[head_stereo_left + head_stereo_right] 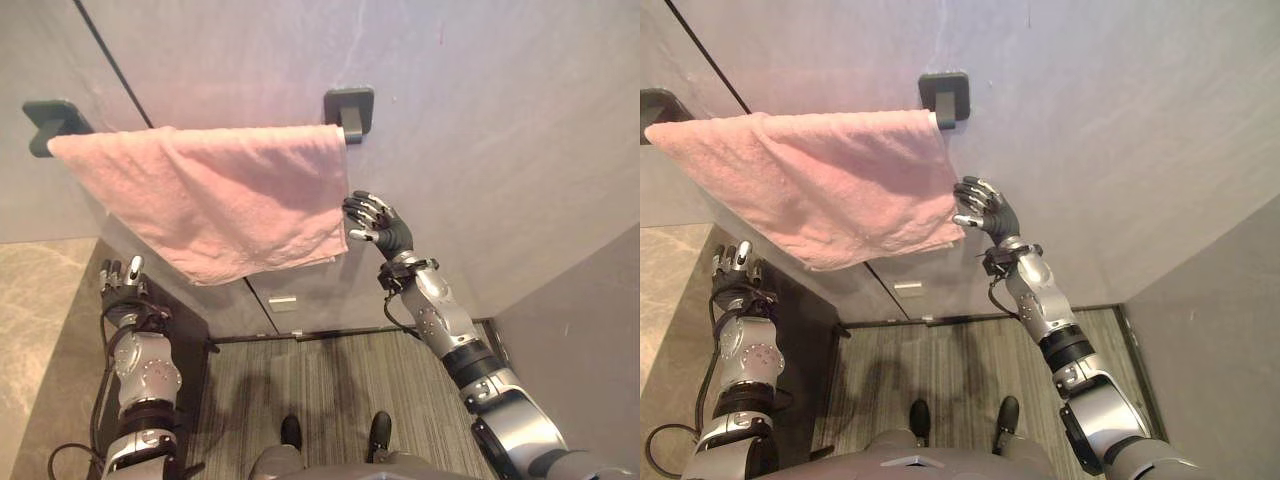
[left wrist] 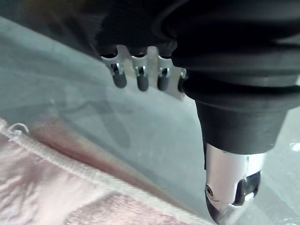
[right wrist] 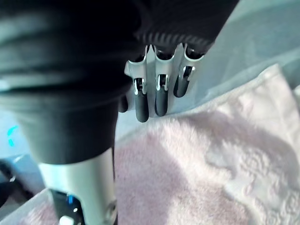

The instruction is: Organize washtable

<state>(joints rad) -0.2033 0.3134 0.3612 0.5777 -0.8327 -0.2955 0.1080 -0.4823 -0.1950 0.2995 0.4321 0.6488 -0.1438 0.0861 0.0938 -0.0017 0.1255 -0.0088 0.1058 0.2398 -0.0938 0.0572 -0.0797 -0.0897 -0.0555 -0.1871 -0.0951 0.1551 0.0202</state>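
Observation:
A pink towel (image 1: pixel 210 200) hangs folded over a wall bar between two dark brackets (image 1: pixel 349 105), its lower edge slanting down to the left. My right hand (image 1: pixel 380 225) is raised just right of the towel's lower right corner, open, with relaxed fingers that hold nothing. In the right wrist view its fingers (image 3: pixel 147 103) hover close over the towel's pink pile (image 3: pixel 211 173) without gripping it. My left hand (image 1: pixel 122 280) is low at the left, below the towel, open and empty. The left wrist view shows its fingers (image 2: pixel 140 79) before the wall, with the towel's hem (image 2: pixel 56 164) nearby.
The pale wall (image 1: pixel 480 120) has a dark seam running diagonally behind the towel. A small white tag (image 1: pixel 283 303) sits low on the wall. Below lies a striped grey floor (image 1: pixel 330 390), with a dark panel (image 1: pixel 190 340) and marble surface (image 1: pixel 40 320) at the left.

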